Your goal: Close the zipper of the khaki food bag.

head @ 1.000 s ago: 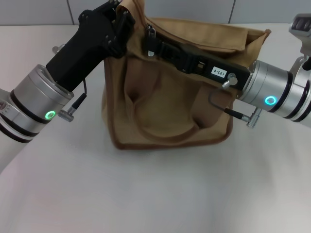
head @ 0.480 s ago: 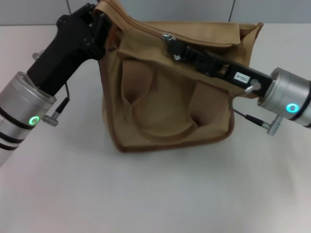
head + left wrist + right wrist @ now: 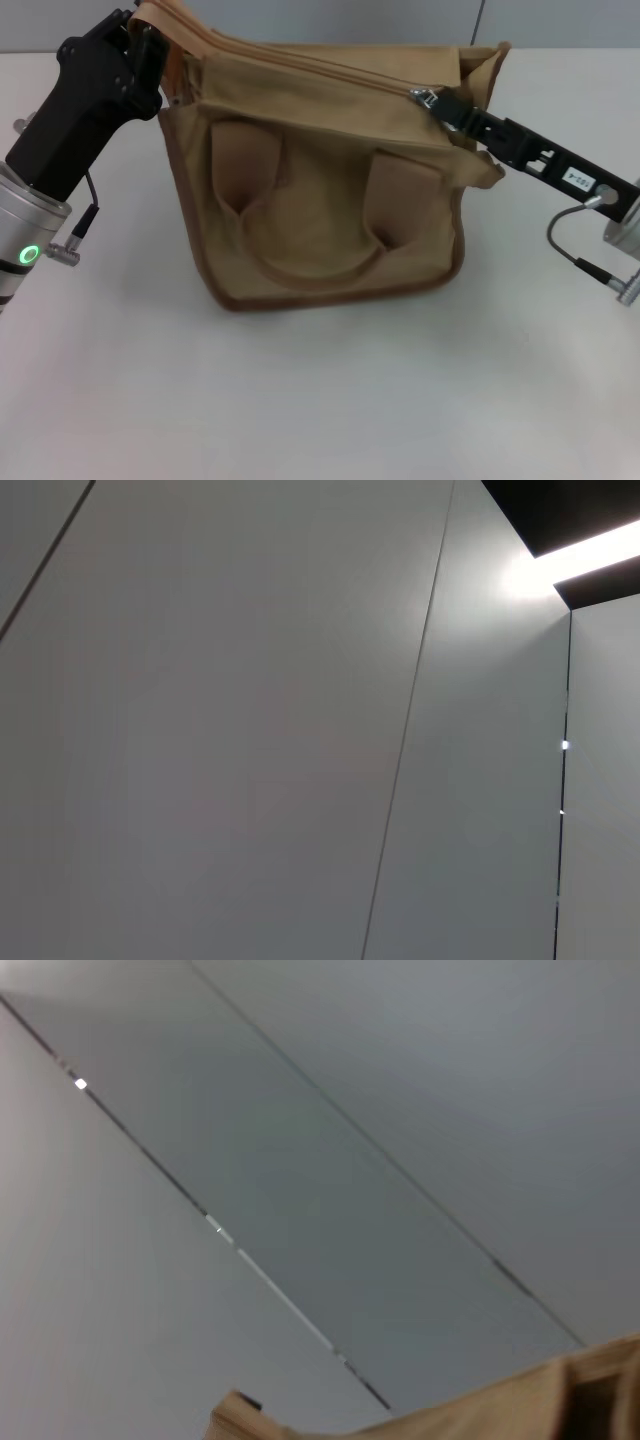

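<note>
The khaki food bag (image 3: 320, 200) stands on the white table, its wide-ended handle loop hanging down the near side. The zipper (image 3: 310, 66) runs along the bag's top, and its silver slider (image 3: 421, 96) sits near the right end. My right gripper (image 3: 434, 102) reaches in from the right and is shut on the slider's pull tab. My left gripper (image 3: 152, 50) is shut on the bag's top left corner and holds it up. The right wrist view shows mostly wall panels, with a strip of khaki fabric (image 3: 560, 1400) along the bottom. The left wrist view shows wall panels and a bright light strip.
The white table (image 3: 300, 400) spreads in front of the bag and to both sides. A grey panelled wall (image 3: 330, 20) stands behind it. A cable loop (image 3: 565, 250) hangs from my right wrist beside the bag's right side.
My right gripper has moved right along the bag's top, taking the slider from left of the middle to near the right end. My left arm has pulled the bag's corner to the left.
</note>
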`<state>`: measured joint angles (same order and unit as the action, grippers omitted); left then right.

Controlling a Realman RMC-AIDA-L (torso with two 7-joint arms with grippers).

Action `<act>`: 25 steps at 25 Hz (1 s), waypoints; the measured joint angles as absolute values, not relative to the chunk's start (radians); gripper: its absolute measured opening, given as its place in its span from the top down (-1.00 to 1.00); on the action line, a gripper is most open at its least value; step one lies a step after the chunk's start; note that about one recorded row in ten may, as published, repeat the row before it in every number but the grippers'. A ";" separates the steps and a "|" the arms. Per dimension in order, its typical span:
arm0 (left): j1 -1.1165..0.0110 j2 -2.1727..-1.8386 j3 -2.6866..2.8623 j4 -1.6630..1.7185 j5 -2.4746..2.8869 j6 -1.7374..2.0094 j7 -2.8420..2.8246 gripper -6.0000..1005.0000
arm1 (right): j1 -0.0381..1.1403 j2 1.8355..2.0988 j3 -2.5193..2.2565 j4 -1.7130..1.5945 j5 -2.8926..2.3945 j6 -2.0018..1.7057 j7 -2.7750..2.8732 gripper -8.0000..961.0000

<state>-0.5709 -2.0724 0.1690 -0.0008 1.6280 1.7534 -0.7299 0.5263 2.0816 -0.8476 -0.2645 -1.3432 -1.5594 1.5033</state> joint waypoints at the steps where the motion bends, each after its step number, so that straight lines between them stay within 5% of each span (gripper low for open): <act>1: -0.569 -2.072 0.167 0.000 1.628 1.753 -0.730 0.69 | 0.512 2.081 -0.836 -0.269 -1.343 -1.562 1.505 0.95; 16: -0.538 -2.072 0.173 0.029 1.633 1.723 -0.721 0.65 | 0.450 2.085 -0.695 -0.256 -1.342 -1.764 1.216 0.82; 20: -0.493 -2.072 0.173 0.042 1.634 1.724 -0.713 0.65 | 0.449 2.086 -0.694 -0.241 -1.342 -1.776 1.180 0.48; 25: -0.436 -2.070 0.170 0.064 1.632 1.727 -0.712 0.40 | 0.455 2.086 -0.692 -0.233 -1.342 -1.777 1.154 0.18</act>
<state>-0.4359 -2.0703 0.1705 0.0645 1.6320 1.7274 -0.7115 0.4547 2.0862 -0.6922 -0.2330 -1.3419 -1.7774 1.1537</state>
